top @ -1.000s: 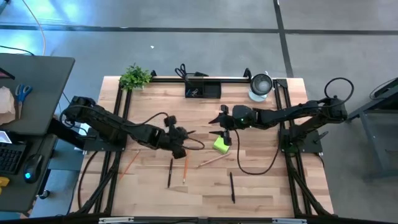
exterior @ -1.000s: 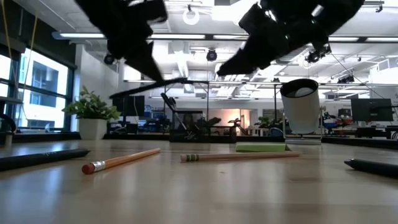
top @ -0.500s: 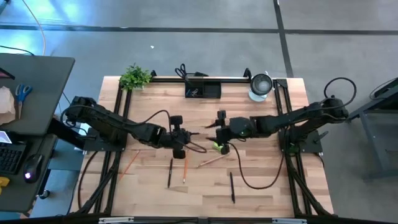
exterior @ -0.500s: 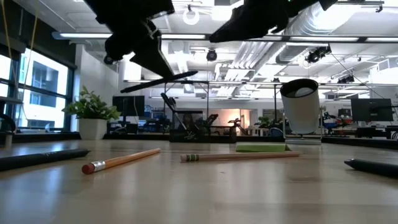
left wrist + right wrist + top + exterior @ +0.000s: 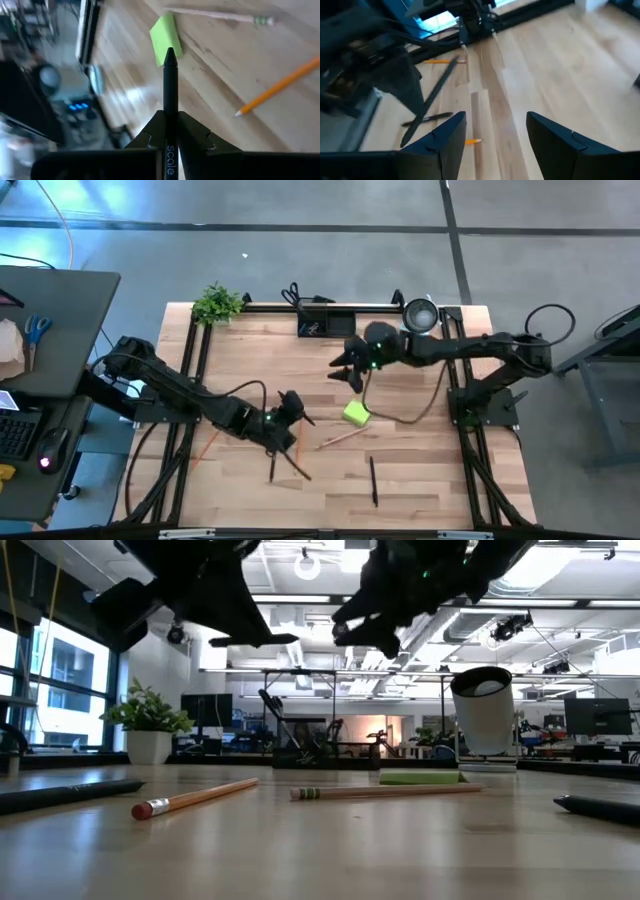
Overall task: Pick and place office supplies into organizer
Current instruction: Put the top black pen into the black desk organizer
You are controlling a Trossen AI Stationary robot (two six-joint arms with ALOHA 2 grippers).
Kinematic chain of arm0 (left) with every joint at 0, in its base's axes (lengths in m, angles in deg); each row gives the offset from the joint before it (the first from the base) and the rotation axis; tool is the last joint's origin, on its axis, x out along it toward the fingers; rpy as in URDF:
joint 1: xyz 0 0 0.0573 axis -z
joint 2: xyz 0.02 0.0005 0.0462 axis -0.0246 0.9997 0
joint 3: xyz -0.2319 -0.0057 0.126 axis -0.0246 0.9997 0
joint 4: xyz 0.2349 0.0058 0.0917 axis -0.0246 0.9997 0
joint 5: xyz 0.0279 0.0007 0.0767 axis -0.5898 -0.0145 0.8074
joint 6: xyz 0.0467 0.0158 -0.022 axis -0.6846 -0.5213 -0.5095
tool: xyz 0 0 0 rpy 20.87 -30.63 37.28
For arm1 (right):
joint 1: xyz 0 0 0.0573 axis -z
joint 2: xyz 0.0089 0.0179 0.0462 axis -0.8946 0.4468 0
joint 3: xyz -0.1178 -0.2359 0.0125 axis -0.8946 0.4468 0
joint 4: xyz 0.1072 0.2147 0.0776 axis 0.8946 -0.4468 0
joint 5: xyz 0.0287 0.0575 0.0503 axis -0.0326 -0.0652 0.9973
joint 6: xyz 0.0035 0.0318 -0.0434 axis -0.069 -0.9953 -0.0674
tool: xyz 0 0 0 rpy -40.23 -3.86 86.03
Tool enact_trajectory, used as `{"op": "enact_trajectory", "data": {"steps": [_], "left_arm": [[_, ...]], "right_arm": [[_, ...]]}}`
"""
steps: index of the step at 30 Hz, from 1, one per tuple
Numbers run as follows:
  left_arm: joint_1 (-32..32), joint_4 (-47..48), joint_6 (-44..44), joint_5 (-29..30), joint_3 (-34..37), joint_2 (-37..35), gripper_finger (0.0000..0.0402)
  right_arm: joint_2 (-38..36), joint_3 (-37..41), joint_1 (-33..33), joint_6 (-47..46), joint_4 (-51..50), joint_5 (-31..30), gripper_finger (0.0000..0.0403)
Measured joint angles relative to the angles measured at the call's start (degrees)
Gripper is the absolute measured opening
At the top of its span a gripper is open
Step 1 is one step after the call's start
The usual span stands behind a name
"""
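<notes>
Left gripper (image 5: 170,131) clamped on black pen (image 5: 170,85), above the table.
Pen tip points at lime-green sticky-note pad (image 5: 355,413), at its 2 o'clock. Right gripper (image 5: 341,369) spread, empty, at 12 of the pad. Organizer (image 5: 326,325) at table's 12 edge.

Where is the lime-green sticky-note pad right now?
In the high view the lime-green sticky-note pad lies on the table right of centre, beside the wooden pencil and in front of the raised right gripper.
</notes>
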Motion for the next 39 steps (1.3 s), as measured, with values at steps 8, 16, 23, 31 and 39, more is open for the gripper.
{"op": "enact_trajectory", "data": {"steps": [8, 16, 23, 31, 39], "left_arm": [[0.04, -10.58, -11.27, 1.77, 0.00, 0.00, 0.0018], [0.12, -13.02, -17.72, -4.55, 0.00, -0.02, 0.0019], [0.07, -16.62, -19.22, -7.90, 0.00, -0.01, 0.0019], [0.05, -19.18, -22.76, -8.02, 0.02, 0.66, 0.0019], [0.03, -22.74, -24.94, -7.84, 0.02, 0.66, 0.0019]], "right_arm": [[8.80, 0.00, 1.44, -9.30, 11.39, 11.88, 0.0204], [15.95, 0.02, 1.04, -19.84, 31.21, 26.98, 0.0204], [18.53, 0.04, -0.40, -21.18, 32.32, 26.37, 0.0204], [19.03, 0.04, -3.95, -25.83, 41.20, 23.98, 0.0204], [19.05, 0.04, -5.03, -26.14, 39.16, 20.98, 0.0204]]}}
